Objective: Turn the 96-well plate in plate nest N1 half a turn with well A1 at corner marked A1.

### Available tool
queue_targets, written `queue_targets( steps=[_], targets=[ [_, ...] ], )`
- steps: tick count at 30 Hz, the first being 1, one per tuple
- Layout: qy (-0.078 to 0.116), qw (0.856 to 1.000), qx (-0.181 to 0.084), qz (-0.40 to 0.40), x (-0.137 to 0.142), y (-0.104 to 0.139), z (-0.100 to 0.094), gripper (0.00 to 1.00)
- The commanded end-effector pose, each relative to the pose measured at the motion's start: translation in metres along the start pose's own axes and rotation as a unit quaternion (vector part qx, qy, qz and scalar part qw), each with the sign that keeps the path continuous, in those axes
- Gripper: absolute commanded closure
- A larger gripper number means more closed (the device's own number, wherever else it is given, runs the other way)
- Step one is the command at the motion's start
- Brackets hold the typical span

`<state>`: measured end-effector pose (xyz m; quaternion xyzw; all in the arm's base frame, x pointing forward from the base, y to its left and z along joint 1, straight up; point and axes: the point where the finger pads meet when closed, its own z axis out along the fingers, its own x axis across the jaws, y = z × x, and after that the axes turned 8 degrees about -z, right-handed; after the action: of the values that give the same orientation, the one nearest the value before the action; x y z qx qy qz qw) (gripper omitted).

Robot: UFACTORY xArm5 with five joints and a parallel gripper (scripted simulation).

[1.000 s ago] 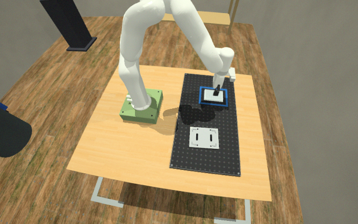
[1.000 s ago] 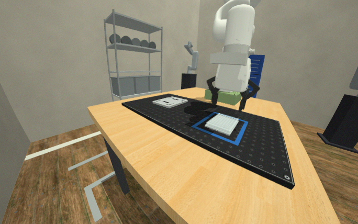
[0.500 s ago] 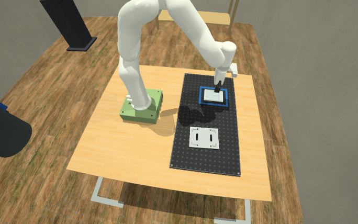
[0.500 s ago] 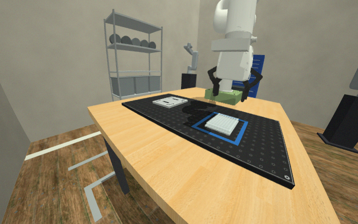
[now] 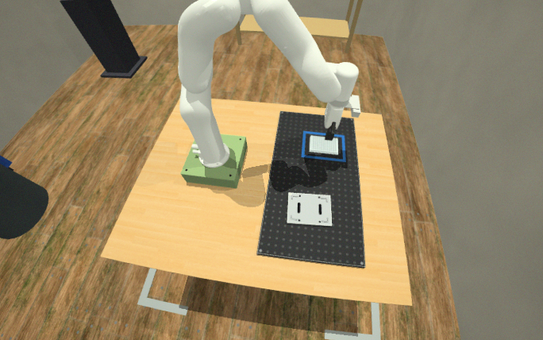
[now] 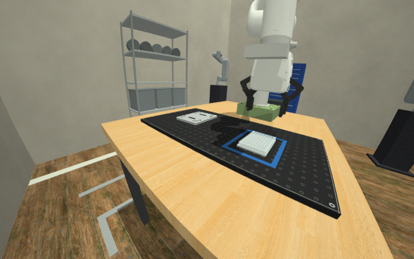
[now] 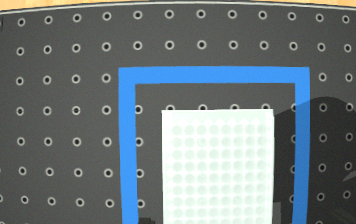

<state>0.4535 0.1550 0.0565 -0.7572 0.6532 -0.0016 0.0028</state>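
Observation:
The white 96-well plate lies flat on the black breadboard, inside a blue marked rectangle. The white plate nest N1, with corner locators and two dark slots, holds nothing and lies on the same board, well away from the plate. My gripper is open and holds nothing. It hangs clear above the plate's far end. The wrist view shows only the plate's upper part, and I cannot make out its cut-off corner.
The arm's green base stands on the wooden table beside the breadboard. A metal shelf and dark stands are on the floor away from the table.

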Motion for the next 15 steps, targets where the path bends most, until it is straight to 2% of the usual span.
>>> queue_targets(
  steps=[1,5,10,15],
  targets=[
    [0.001,1.0,0.002,0.0,-0.0003,-0.0014,-0.0016,0.0],
    [0.001,1.0,0.002,0.0,-0.0003,-0.0014,-0.0016,0.0],
    [0.001,0.997,0.002,-0.083,-0.0003,-0.0014,-0.0016,0.0],
    [0.001,0.986,0.002,-0.166,-0.0003,-0.0014,-0.0016,0.0]
  ],
)
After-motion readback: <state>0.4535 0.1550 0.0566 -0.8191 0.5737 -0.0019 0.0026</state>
